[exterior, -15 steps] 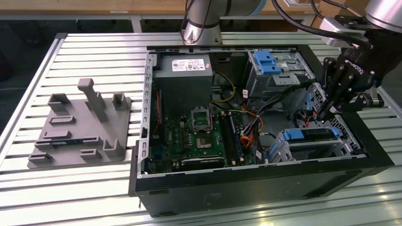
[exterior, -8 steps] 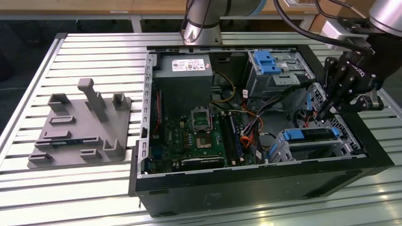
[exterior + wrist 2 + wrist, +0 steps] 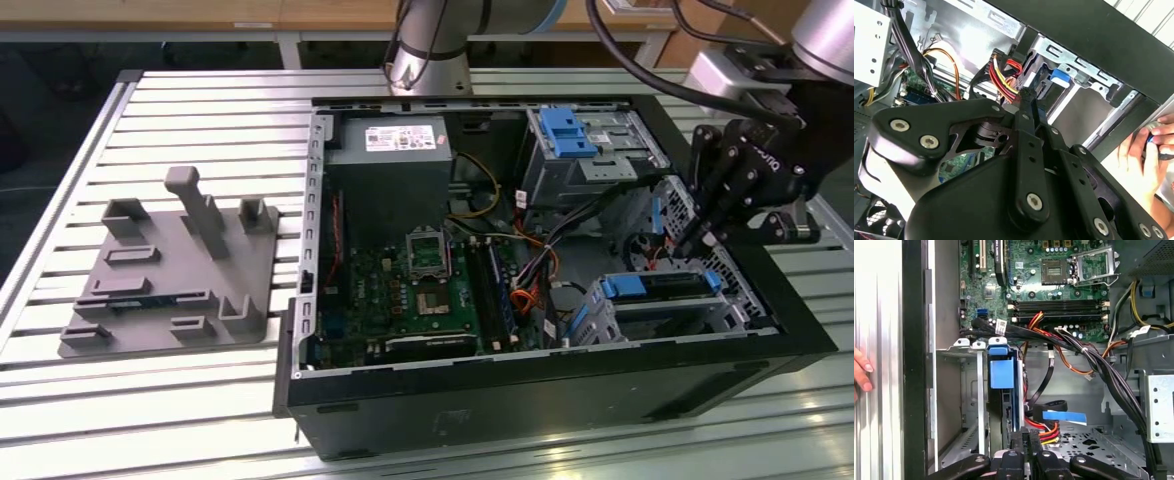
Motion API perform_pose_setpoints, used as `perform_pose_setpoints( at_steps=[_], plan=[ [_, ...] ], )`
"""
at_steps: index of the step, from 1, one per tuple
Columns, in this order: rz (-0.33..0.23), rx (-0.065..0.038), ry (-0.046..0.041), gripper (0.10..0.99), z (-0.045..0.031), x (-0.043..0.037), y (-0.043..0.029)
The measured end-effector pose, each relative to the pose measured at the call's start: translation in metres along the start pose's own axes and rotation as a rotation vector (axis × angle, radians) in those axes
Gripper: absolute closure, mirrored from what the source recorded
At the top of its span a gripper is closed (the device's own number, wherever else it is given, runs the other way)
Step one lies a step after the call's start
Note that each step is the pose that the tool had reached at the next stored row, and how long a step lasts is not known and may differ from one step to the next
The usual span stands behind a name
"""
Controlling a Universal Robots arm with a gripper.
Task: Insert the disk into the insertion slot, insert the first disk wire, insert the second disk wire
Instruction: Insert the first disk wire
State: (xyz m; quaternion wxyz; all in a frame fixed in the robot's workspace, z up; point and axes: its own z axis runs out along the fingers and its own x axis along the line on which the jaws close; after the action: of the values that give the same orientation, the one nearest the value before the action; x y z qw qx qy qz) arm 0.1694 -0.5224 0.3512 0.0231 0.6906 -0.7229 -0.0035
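The disk point(image 3: 657, 287), dark with a bright blue carrier, sits inside the insertion slot point(image 3: 674, 318), a silver perforated cage at the case's front corner on the exterior view's right. My black gripper point(image 3: 687, 245) hangs just behind that cage, by the case's wall, its fingers pointing down and pressed together. In the first wrist view the gripper point(image 3: 1026, 434) stands beside the disk's blue carrier point(image 3: 1002, 371), over a red, yellow and black wire bundle point(image 3: 1046, 429). The second wrist view puts the gripper point(image 3: 1027, 95) right at those wires point(image 3: 1001, 75); whether anything is pinched is hidden.
The open computer case point(image 3: 534, 395) lies on a slatted metal table point(image 3: 200, 100). Inside are a motherboard point(image 3: 414, 290), a power supply point(image 3: 394, 140) and a taller grey bay with a blue latch point(image 3: 567, 130). A grey fixture plate point(image 3: 160, 280) lies left. A person's hand point(image 3: 1146, 145) rests outside the case.
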Motion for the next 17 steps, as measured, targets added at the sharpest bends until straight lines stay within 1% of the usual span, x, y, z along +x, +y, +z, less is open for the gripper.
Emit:
perform_pose_setpoints(
  at_steps=[5, 7, 8, 9, 13, 14, 15, 17],
  plan=[
    [-0.017, 0.002, 0.0002, 0.922, 0.0002, 0.0043, -0.0001],
    [-0.019, 0.002, -0.0018, 0.922, 0.0005, 0.0072, -0.0003],
    [-0.019, 0.003, -0.0062, 0.922, 0.0007, 0.0087, -0.0003],
    [-0.019, 0.004, -0.0126, 0.922, 0.001, 0.0101, -0.0004],
    [-0.02, 0.008, -0.0412, 0.922, 0.0022, 0.0148, -0.0007],
    [-0.02, 0.008, -0.0452, 0.922, 0.0023, 0.0155, -0.0008],
    [-0.02, 0.008, -0.0465, 0.922, 0.0025, 0.0158, -0.0008],
    [-0.02, 0.008, -0.0464, 0.922, 0.0025, 0.0158, -0.0008]
  ],
)
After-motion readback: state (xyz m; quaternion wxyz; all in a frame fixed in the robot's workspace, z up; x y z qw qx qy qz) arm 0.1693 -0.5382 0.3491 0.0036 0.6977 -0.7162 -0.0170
